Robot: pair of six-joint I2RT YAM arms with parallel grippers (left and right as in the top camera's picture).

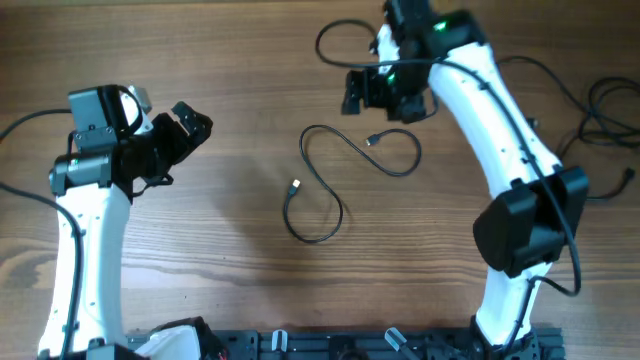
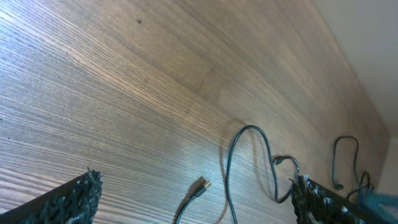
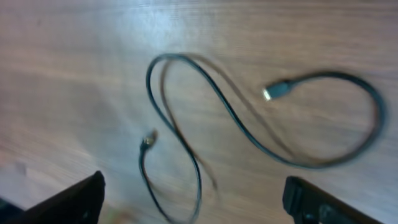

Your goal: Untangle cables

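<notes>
One thin black cable [image 1: 343, 140] lies loose in an S shape at mid-table, with one plug [image 1: 294, 187] at its left end and another plug [image 1: 372, 139] at its right end. My left gripper [image 1: 186, 128] is open and empty, well to the left of it. My right gripper [image 1: 374, 93] is open and empty, high above the table near the cable's far end. The left wrist view shows the cable [image 2: 249, 129] and a gold-tipped plug [image 2: 202, 184] between the open fingers [image 2: 196, 182]. The right wrist view shows the whole cable [image 3: 236, 121] below the open fingers [image 3: 194, 186].
The black loop by the right gripper is the right arm's own cord. More black cords [image 1: 600, 100] lie at the far right. The arm bases stand along the front edge.
</notes>
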